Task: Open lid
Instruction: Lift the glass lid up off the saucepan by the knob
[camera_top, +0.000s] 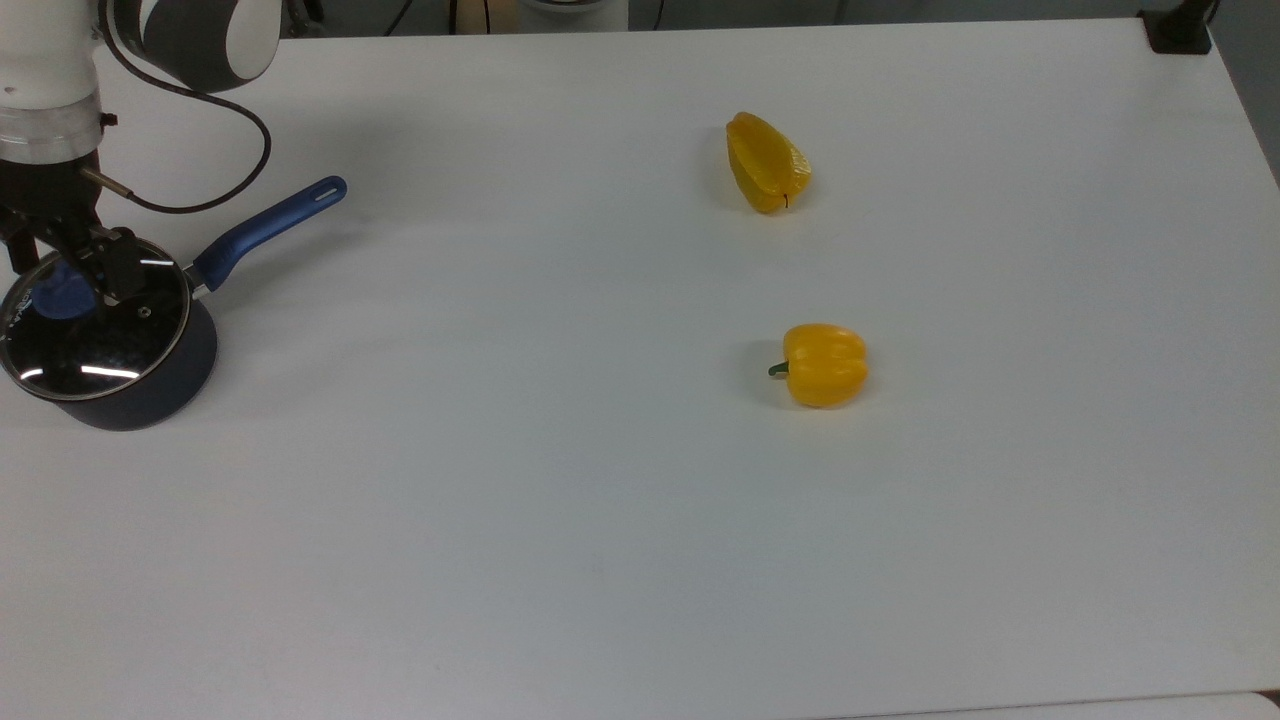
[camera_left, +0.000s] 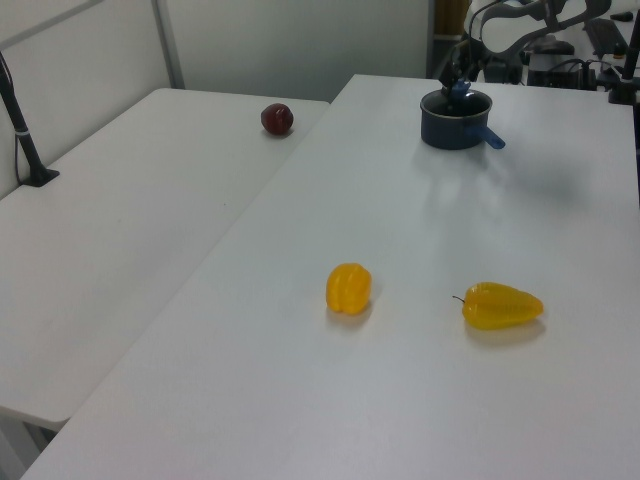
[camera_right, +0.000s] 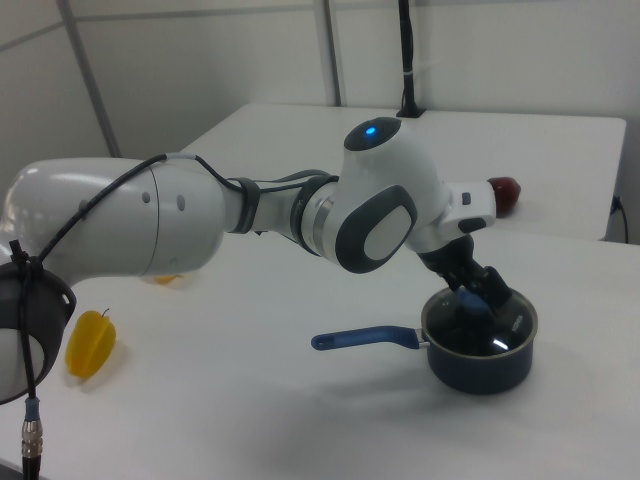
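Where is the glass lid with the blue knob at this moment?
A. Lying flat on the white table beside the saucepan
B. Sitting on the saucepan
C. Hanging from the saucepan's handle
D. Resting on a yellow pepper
B: the lid sits level on the saucepan, its metal rim following the saucepan's top edge, with the gripper at its blue knob.
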